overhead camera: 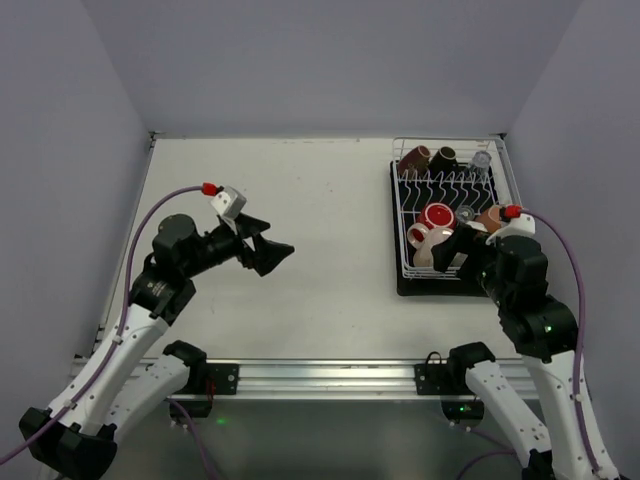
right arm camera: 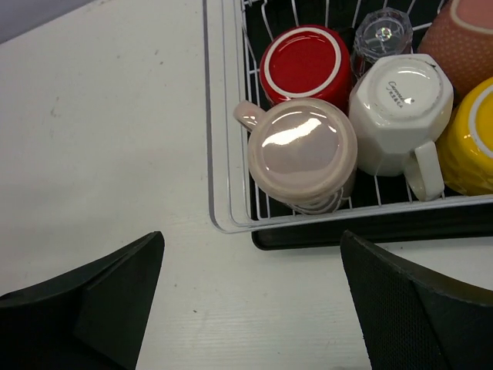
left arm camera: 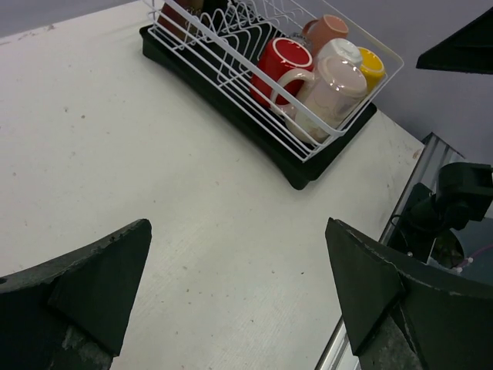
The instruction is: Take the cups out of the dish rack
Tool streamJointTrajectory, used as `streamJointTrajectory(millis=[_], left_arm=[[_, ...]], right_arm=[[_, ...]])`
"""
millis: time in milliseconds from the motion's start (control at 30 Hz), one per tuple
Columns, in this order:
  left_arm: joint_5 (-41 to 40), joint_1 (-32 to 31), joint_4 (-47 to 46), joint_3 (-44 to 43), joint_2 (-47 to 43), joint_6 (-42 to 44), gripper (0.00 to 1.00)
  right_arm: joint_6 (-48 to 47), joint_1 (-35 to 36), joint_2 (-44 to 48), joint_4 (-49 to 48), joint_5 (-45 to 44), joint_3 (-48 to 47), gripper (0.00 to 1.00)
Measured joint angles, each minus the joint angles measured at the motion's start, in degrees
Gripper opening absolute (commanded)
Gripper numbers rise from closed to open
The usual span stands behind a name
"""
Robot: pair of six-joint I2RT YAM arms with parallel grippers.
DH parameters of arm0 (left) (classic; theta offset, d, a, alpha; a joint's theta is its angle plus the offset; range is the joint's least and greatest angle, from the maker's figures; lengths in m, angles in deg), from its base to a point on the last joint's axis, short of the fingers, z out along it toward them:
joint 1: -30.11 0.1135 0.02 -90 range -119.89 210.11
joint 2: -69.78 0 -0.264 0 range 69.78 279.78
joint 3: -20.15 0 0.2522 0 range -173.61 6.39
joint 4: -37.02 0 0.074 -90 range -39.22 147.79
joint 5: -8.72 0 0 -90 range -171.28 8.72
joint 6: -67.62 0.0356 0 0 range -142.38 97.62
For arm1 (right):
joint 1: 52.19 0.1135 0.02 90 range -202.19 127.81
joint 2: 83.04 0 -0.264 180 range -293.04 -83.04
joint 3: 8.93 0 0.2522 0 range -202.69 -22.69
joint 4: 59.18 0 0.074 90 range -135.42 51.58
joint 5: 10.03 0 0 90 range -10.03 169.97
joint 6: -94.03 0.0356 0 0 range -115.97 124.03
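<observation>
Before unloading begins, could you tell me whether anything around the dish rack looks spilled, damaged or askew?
Nothing stands out. The red mug, pale pink mug and white faceted mug sit bottom-up inside the white wire dish rack on its black tray; no spill or breakage shows.

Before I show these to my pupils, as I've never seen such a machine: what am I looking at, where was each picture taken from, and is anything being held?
These are two robot arms bolted at the near edge of a table. The wide picture comes from a fixed camera above and behind them. The other two come from cameras on the wrists, so the dark wedges at the bottom are each gripper's own fingers. The left gripper hangs open over bare table. The right gripper is open by the near corner of a white wire dish rack on a black tray. The rack holds a red mug, a pale mug and a white mug, all bottom up, plus a yellow mug and a clear glass. Nothing is held.
</observation>
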State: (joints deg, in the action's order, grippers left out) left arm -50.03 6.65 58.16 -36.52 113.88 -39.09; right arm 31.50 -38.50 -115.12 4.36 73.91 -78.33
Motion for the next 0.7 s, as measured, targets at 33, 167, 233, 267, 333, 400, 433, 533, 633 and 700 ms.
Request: streamJointTrajectory(millis=[33, 167, 233, 267, 333, 400, 433, 533, 633, 700], left_arm=[[-0.09, -0.11, 0.15, 0.00, -0.17, 0.11, 1.00], [-0.87, -1.73, 0.98, 0.02, -0.90, 1.33, 1.00], [-1.57, -2.71, 1.46, 0.02, -1.25, 1.77, 1.00], [-1.92, -3.04, 1.60, 0.04, -1.38, 1.99, 1.00], [-2.91, -3.67, 2.08, 0.04, -1.81, 2.67, 1.00], [-4.20, -3.98, 2.75, 0.07, -2.40, 2.93, 1.00], [-4.76, -4.04, 3.02, 0.13, -2.71, 3.02, 1.00], [-6.69, -4.07, 3.85, 0.55, -4.00, 3.30, 1.00], [-7.96, -4.07, 4.42, 0.61, -4.83, 3.82, 1.00], [-8.44, -4.09, 4.50, 0.61, -5.14, 3.87, 1.00]], right_arm=[[0.04, 0.00, -1.14, 0.00, -0.48, 0.00, 0.99], [0.61, 0.00, -4.81, 0.00, -1.90, 0.13, 0.99], [0.76, 0.00, -5.75, -0.09, -2.23, 0.72, 0.99], [0.83, 0.00, -5.99, -0.07, -2.27, 1.11, 0.99], [0.85, 0.00, -6.84, -0.09, -2.19, 1.77, 0.99], [0.83, 0.00, -8.15, -0.48, -2.03, 2.19, 0.99], [0.79, 0.00, -8.96, -0.87, -1.90, 2.43, 0.99], [0.42, 0.00, -11.67, -1.64, -1.60, 2.67, 0.99], [-0.13, 0.00, -14.64, -2.89, -0.61, 2.69, 0.99], [-0.52, 0.00, -16.50, -3.74, -0.28, 2.71, 0.99]])
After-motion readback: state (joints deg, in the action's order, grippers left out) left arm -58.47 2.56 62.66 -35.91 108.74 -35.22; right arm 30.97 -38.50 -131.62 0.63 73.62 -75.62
